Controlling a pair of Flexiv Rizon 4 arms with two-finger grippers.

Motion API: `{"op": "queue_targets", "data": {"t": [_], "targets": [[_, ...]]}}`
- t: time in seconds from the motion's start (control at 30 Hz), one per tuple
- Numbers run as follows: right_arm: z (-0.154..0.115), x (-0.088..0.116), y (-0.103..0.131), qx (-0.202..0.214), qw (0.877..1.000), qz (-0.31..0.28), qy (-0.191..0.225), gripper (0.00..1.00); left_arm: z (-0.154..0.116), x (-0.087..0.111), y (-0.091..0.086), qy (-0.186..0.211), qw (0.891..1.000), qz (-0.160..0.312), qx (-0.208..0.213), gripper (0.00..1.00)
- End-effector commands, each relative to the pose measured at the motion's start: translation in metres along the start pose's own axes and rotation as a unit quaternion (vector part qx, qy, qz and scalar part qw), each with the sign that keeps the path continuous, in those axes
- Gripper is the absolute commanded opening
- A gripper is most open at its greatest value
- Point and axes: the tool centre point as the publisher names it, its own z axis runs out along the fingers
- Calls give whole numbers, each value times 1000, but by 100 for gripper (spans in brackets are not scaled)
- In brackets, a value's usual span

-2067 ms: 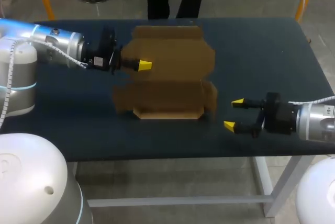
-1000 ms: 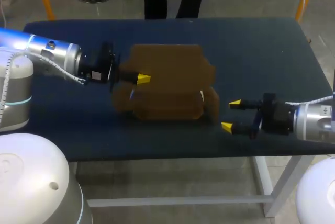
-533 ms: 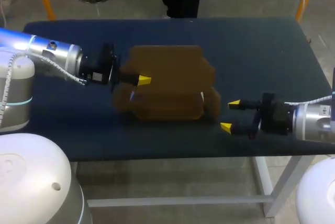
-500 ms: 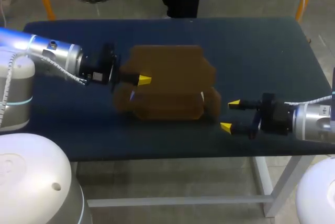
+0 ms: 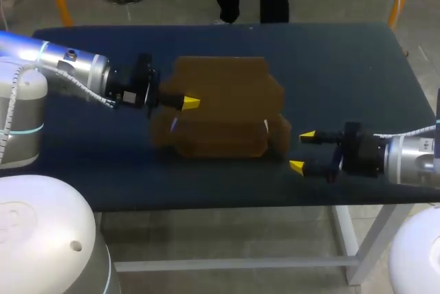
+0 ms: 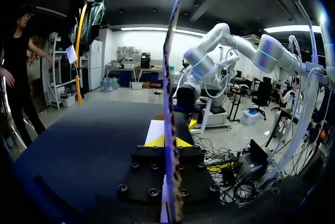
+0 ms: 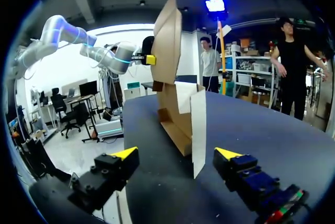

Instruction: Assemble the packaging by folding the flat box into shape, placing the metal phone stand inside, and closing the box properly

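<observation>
Cardboard, brown and only half formed: the box (image 5: pixel 220 129) sits near the middle of the dark blue table (image 5: pixel 344 67), base down, with its big lid (image 5: pixel 223 81) standing up over the tray. My left gripper (image 5: pixel 189 103) is pinched nearly closed on the lid's left edge. In the left wrist view the panel runs edge-on between the two yellow tips, with both pressing on it. I read that grip as a way to steer the lid about its rear crease while the light tray stays pinned by its own weight. My right gripper (image 5: pixel 303 150) is spread wide and carries nothing. It hangs low over the table just to the right of the box, fingers aimed at the upright side flap (image 7: pixel 198 130), which stands ahead of the gap and apart from both tips. It seems parked there to press that flap inward once the walls need squaring. The phone stand is in none of my views, so I judge we are in the folding stage, with loading and closing not yet begun. The board is thin, so a hard pull at the lid's edge could bend it rather than turn it on its crease.
</observation>
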Motion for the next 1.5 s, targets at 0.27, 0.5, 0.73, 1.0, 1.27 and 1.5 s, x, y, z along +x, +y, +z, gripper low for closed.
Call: {"op": "queue_targets", "data": {"t": [0.27, 0.5, 0.73, 1.0, 1.27, 1.5], "targets": [[-2, -4, -1, -3, 1000, -1, 0, 100, -1, 0, 3, 0, 1000, -2, -1, 0], [-13, -8, 5, -27, 999, -7, 20, 100, -1, 0, 3, 0, 1000, -2, -1, 0], [-22, -5, 5, -23, 999, -17, 37, 100, -1, 0, 3, 0, 1000, -2, -1, 0], [-23, -10, 3, -23, 999, -17, 24, 100, -1, 0, 3, 0, 1000, -2, -1, 0], [1, -18, -4, -20, 1000, -12, 19, 100, -1, 0, 3, 0, 1000, -2, -1, 0], [16, -21, -5, -21, 1000, -12, 12, 100, -1, 0, 3, 0, 1000, -2, -1, 0]]}}
